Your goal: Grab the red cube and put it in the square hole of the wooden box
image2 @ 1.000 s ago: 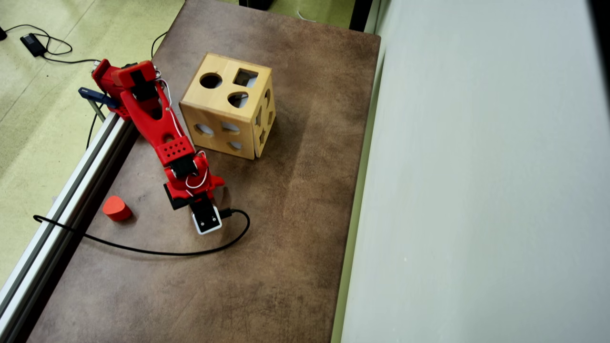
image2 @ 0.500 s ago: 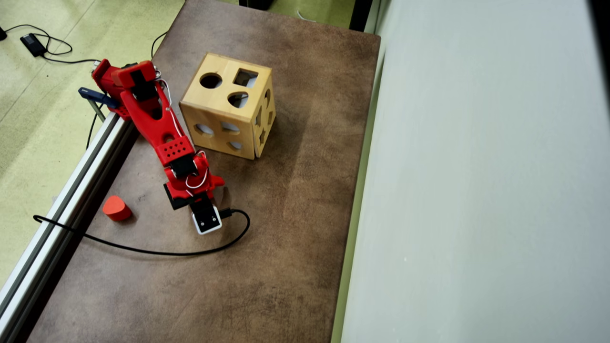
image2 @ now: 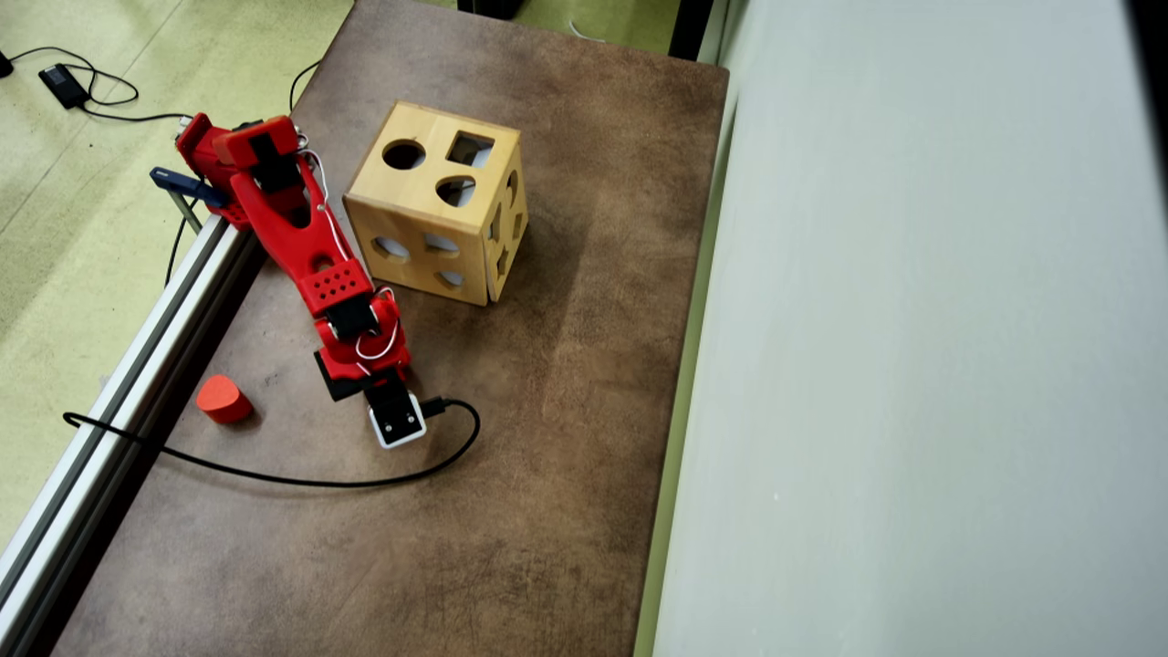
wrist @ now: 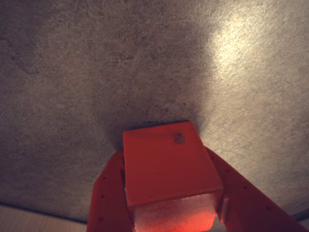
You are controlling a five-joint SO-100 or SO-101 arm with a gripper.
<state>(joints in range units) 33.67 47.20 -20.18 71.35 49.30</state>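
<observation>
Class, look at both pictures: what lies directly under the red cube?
In the wrist view the red cube sits between the fingers, with brown table and its shadow beyond. Whether it touches the table is hidden. In the overhead view the arm covers the cube.

Matt, mottled brown table (image2: pixel 566 383), faintly grainy up close in the wrist view. The cube (wrist: pixel 166 166) looks like smooth red plastic with a slight sheen and one dark speck. Gripper (wrist: pixel 171 212) fingers (wrist: pixel 104 198): matt red plastic. The box (image2: pixel 438 214) is pale, smooth, unpainted wood. Brushed metal rail (image2: pixel 137 365) along the edge; rubbery black cable (image2: pixel 301 479).
</observation>
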